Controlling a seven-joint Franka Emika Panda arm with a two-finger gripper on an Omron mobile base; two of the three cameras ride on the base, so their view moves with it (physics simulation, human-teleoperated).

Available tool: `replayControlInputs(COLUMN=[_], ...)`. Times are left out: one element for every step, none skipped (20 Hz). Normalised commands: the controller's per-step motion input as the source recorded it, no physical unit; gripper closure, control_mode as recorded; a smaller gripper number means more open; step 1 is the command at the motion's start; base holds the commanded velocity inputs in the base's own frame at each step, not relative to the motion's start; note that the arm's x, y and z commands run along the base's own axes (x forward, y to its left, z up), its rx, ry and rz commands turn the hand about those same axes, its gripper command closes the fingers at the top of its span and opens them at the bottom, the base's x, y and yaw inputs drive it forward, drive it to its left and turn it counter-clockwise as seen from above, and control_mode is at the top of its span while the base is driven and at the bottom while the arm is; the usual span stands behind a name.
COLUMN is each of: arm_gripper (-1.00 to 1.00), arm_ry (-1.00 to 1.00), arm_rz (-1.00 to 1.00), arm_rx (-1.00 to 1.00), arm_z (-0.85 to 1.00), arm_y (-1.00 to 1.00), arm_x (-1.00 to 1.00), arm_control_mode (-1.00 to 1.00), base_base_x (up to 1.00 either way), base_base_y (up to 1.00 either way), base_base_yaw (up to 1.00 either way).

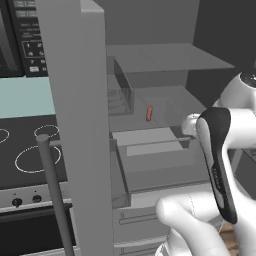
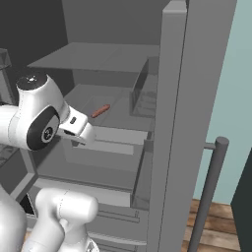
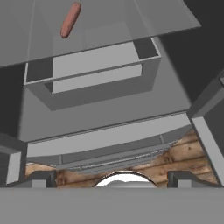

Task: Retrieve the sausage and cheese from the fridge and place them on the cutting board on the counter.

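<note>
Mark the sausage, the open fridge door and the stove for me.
sausage (image 3: 70, 20), hand view, middle of the link on the glass shelf.
fridge door (image 1: 75, 125), left base view, its grey edge face.
stove (image 1: 30, 155), left base view, black cooktop by a burner ring.

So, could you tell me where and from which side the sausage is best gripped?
Probably at mid-length, across its narrow width, reaching in through the fridge's open front. The sausage lies flat on a glass shelf, so open fingers could straddle it from above.
</note>
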Motion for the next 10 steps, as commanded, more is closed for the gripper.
replayControlInputs(arm_gripper=[-1.0,-1.0,-1.0,-1.0,-1.0,-1.0,-1.0,-1.0,-1.0,-1.0], arm_ry=[-0.05,-0.03,-0.01,0.0,0.0,0.0,0.01,0.02,0.05,0.05], arm_rz=[0.0,0.0,0.0,0.0,0.0,0.0,0.0,-0.01,0.0,0.0], arm_rx=[0.26,0.2,0.17,0.12,0.08,0.0,0.0,0.0,0.0,0.0], arm_z=[-0.64,-0.55,-0.48,-0.44,-0.38,-0.34,-0.21,-0.12,-0.05,0.0], arm_y=[0.0,0.0,0.0,0.0,0.0,0.08,0.23,0.25,0.14,0.06], arm_x=[0.14,0.06,0.03,0.04,0.09,0.15,0.24,0.29,0.25,0.15], arm_control_mode=[-1.0,-1.0,-1.0,-1.0,-1.0,-1.0,-1.0,-1.0,-1.0,-1.0], base_base_x=[0.0,0.0,0.0,0.0,0.0,0.0,0.0,0.0,0.0,0.0], base_base_y=[0.0,0.0,0.0,0.0,0.0,0.0,0.0,0.0,0.0,0.0], base_base_yaw=[0.0,0.0,0.0,0.0,0.0,0.0,0.0,0.0,0.0,0.0])
